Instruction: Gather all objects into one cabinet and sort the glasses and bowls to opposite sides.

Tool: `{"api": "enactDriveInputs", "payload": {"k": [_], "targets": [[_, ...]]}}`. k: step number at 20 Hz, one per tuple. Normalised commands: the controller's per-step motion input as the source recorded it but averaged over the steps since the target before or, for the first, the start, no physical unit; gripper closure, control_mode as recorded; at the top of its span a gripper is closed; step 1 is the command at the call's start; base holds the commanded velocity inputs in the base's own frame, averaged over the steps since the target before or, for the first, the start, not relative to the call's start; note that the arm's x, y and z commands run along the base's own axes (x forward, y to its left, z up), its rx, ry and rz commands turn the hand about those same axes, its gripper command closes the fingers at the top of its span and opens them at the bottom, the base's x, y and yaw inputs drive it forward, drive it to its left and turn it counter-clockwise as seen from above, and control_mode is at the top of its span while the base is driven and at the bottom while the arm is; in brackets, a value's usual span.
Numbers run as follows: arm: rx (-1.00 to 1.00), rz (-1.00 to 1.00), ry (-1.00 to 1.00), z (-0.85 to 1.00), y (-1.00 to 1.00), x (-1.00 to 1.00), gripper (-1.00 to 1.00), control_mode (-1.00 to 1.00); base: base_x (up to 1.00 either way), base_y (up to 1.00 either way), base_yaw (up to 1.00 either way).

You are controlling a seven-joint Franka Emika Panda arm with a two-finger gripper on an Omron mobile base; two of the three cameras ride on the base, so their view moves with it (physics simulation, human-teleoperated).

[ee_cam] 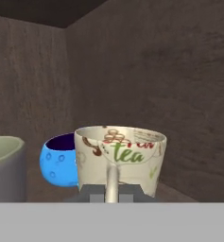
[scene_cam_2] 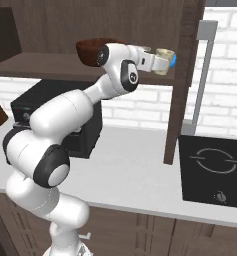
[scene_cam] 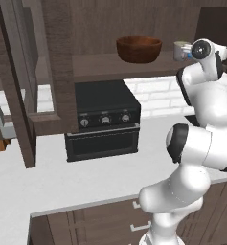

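Beside the blue bowl (ee_cam: pixel 59 163), near the cabinet (ee_cam: pixel 146 71) wall, the hand (ee_cam: pixel 111 194) seemingly clamps the cream mug (ee_cam: pixel 120 158).

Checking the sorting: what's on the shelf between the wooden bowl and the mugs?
Nothing; in the left base view, bare shelf separates the wooden bowl from the mugs.
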Motion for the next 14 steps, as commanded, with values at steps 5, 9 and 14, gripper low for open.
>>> {"api": "enactDriveInputs", "payload": {"k": [5, 9, 14], "targets": [[-0.02, 0.0, 0.0, -0.19, 0.0, 0.0, 1.0, -1.0, 0.0, 0.0, 0.0], [-0.03, 0.0, 0.0, -0.33, 0.0, 0.0, 1.0, -1.0, 0.0, 0.0, 0.0], [-0.01, 0.0, 0.03, -0.18, 0.06, 0.0, 1.0, -1.0, 0.0, 0.0, 0.0]]}}
